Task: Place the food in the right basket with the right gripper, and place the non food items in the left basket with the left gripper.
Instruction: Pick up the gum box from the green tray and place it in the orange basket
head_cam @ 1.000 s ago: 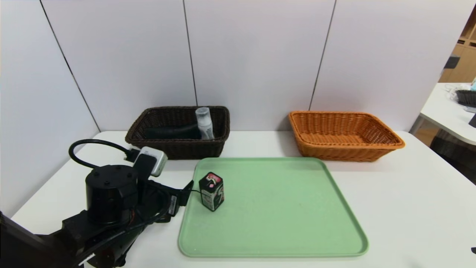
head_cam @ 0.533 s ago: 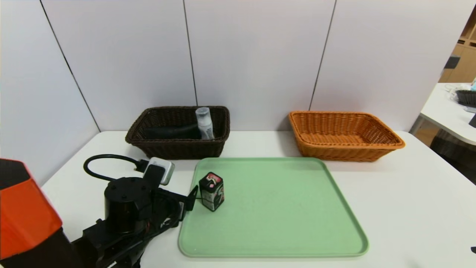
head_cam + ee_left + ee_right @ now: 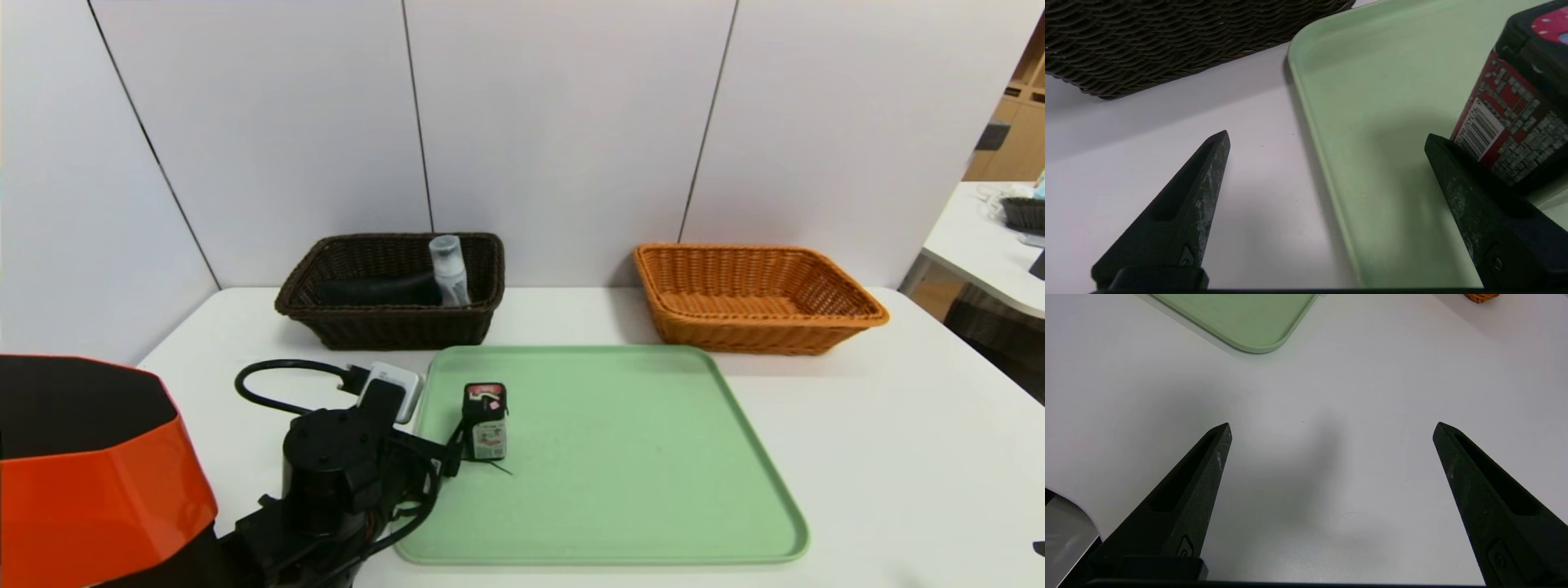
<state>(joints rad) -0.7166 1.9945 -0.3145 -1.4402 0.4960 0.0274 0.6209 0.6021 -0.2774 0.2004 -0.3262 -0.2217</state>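
In the head view, a smooth white worktop [image 3: 882,457] is seen, backed by pale upright panels [image 3: 563,131] divided by thin dark seams. A green tray [image 3: 637,457] with rounded corners is laid flat on it. The box [image 3: 486,420], dark with pink on its top, is stood upright inside the tray, near the edge on the left. Behind the tray, a dark brown basket [image 3: 408,331] is placed on the left, with a white bottle [image 3: 450,273] and a black item [image 3: 380,290] held in it; an orange basket [image 3: 759,335] is placed on the right. Beyond the worktop, at the far right, another white table [image 3: 988,245] and some wooden shelving [image 3: 1000,143] are partly shown.

In the left wrist view, the left hand [image 3: 1327,139] is held low over the tray's edge, its fingers spread wide apart. One finger is set right by the box, and nothing is gripped between them.

In the right wrist view, the right hand [image 3: 1333,428] is parked above bare worktop, near a corner of the tray, its fingers also wide apart.
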